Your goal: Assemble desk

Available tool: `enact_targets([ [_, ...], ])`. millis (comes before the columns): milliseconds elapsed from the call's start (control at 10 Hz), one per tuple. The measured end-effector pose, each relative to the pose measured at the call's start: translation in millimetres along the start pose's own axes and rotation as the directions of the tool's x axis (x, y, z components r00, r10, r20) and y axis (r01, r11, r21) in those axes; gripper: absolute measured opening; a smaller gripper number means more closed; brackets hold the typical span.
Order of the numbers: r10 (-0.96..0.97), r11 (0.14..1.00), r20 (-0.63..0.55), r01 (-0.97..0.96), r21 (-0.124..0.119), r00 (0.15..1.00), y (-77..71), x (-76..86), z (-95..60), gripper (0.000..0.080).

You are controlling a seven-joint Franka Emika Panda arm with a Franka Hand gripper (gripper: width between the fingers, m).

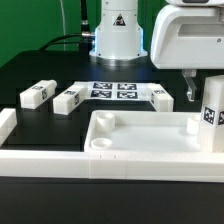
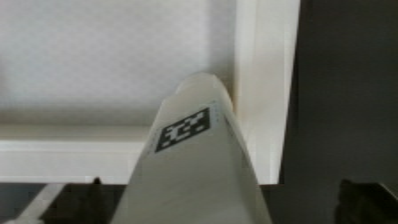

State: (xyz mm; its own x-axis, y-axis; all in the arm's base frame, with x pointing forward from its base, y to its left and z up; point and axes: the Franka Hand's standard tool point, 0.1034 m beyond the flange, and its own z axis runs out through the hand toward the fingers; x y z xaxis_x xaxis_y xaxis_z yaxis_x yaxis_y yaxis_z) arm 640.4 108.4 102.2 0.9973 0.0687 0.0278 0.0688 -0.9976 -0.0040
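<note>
The white tabletop (image 1: 140, 140) lies tray-side up at the front of the table, its raised rim (image 2: 267, 60) showing in the wrist view. One tagged leg block (image 1: 212, 115) stands upright in its corner at the exterior view's right. My gripper (image 1: 203, 90) hangs over that leg, open. In the wrist view the leg (image 2: 192, 150) rises between the dark fingertips (image 2: 80, 197), with a gap on each side. Three more legs lie on the black table: two (image 1: 38, 95) (image 1: 68, 98) at the left and one (image 1: 161, 97) right of centre.
The marker board (image 1: 113, 91) lies flat behind the tabletop, in front of the arm's base (image 1: 117, 35). White border rails run along the left (image 1: 6, 125) and the front (image 1: 50, 160) of the work area.
</note>
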Motion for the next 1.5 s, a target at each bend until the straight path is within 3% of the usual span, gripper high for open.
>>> enact_targets([
  [400,-0.245,0.97,0.001,0.245,-0.005,0.97,1.0,0.1,0.2,0.0649],
  [600,-0.259,0.966,0.003,0.259,-0.005,0.966,1.5,-0.3,1.2,0.0649],
  [800,-0.259,0.966,0.003,0.259,-0.005,0.966,1.6,-0.2,1.2,0.0395],
  [900,-0.259,0.966,0.002,0.259,-0.005,0.966,1.6,-0.2,1.1,0.0395],
  [1000,-0.259,0.966,0.002,0.259,-0.005,0.966,1.7,-0.2,1.2,0.0288],
  [1500,-0.163,0.987,0.001,0.163,0.0,0.987,1.8,-0.2,1.2,0.0288],
])
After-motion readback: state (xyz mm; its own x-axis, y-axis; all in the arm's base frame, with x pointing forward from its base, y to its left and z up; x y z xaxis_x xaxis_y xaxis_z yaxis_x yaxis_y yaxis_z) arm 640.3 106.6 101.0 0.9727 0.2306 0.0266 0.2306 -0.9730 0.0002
